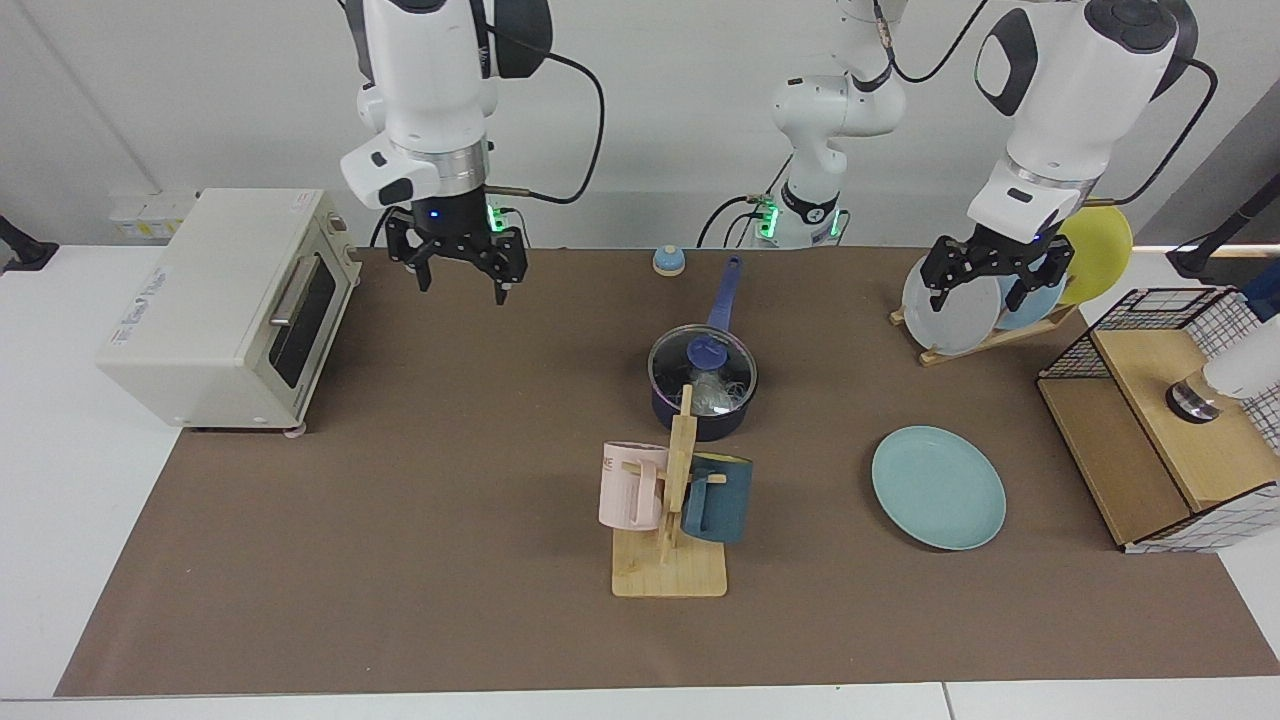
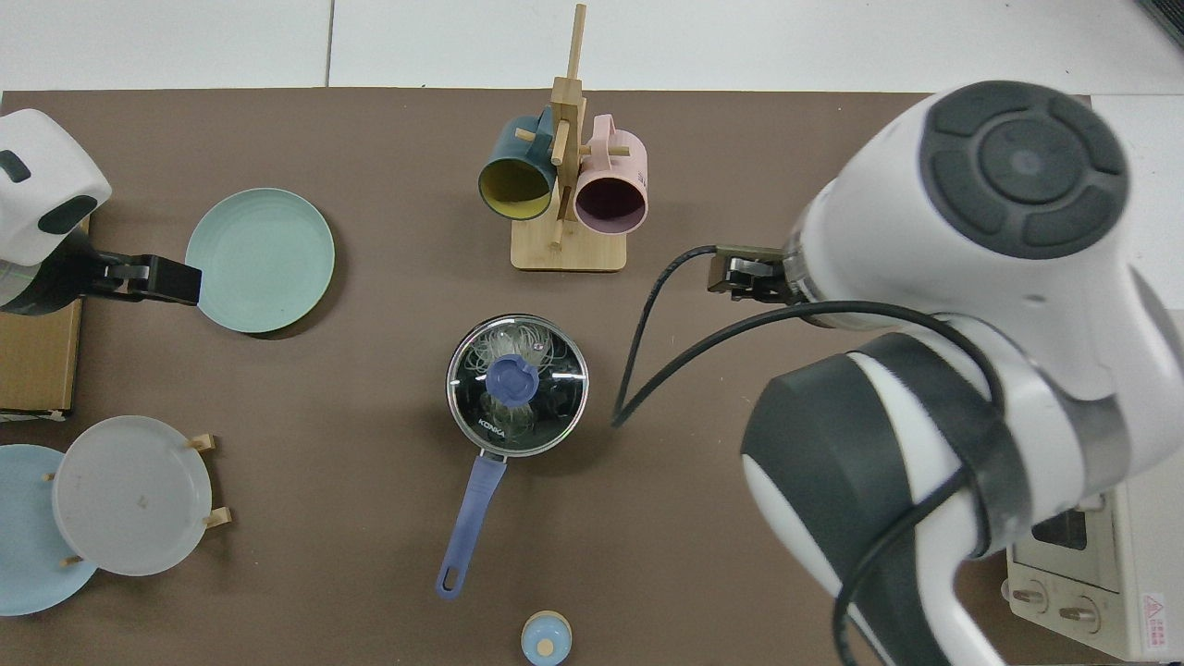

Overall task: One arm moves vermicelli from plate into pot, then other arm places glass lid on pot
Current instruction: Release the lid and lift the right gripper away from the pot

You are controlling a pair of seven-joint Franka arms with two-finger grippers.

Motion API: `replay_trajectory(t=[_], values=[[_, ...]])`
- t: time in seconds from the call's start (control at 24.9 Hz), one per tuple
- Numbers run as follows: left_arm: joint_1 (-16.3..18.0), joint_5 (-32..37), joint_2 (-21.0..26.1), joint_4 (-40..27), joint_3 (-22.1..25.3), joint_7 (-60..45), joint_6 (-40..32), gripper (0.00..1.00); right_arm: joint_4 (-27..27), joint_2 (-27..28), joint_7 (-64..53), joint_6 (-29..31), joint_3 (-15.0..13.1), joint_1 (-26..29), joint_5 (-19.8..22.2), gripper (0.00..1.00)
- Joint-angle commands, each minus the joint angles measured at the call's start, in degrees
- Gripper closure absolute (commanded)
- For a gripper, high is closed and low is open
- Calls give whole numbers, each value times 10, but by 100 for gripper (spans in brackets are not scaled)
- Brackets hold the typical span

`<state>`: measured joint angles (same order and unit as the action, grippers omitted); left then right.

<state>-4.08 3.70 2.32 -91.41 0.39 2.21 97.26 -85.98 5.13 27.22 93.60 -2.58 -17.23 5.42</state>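
The navy pot [image 1: 700, 415] stands mid-table, its long blue handle [image 1: 724, 290] pointing toward the arm bases. The glass lid [image 1: 703, 365] with the blue knob rests on the pot [image 2: 460, 418]. Through the lid [image 2: 546, 398] I see the whitish vermicelli [image 1: 722, 392] inside, and it also shows from above [image 2: 507, 346]. The teal plate [image 1: 938, 487] lies bare at the facing view's right [image 2: 260, 259]. My right gripper [image 1: 460, 277] hangs open and empty above the mat near the oven. My left gripper [image 1: 985, 285] waits open before the plate rack.
A toaster oven [image 1: 225, 305] stands at the facing view's left. A wooden mug rack [image 1: 672, 500] with a pink mug and a dark teal mug stands in front of the pot. A plate rack [image 1: 985, 325], a wire basket [image 1: 1170, 420] and a small blue cap [image 1: 668, 261] are around.
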Motion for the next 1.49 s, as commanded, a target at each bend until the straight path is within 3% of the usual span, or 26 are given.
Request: replay_trajectory(t=[0.0, 0.4, 1.45], values=[[-2, -21, -7, -2, 0, 6, -10, 0, -60, -59, -43, 6, 8, 50, -8, 1], [-2, -42, -7, -2, 0, 0, 0, 0, -125, -86, -115, 20, 8, 91, -9, 1], [-1, -34, -15, 1, 21, 7, -3, 0, -118, -65, -133, 56, 7, 119, -8, 1]])
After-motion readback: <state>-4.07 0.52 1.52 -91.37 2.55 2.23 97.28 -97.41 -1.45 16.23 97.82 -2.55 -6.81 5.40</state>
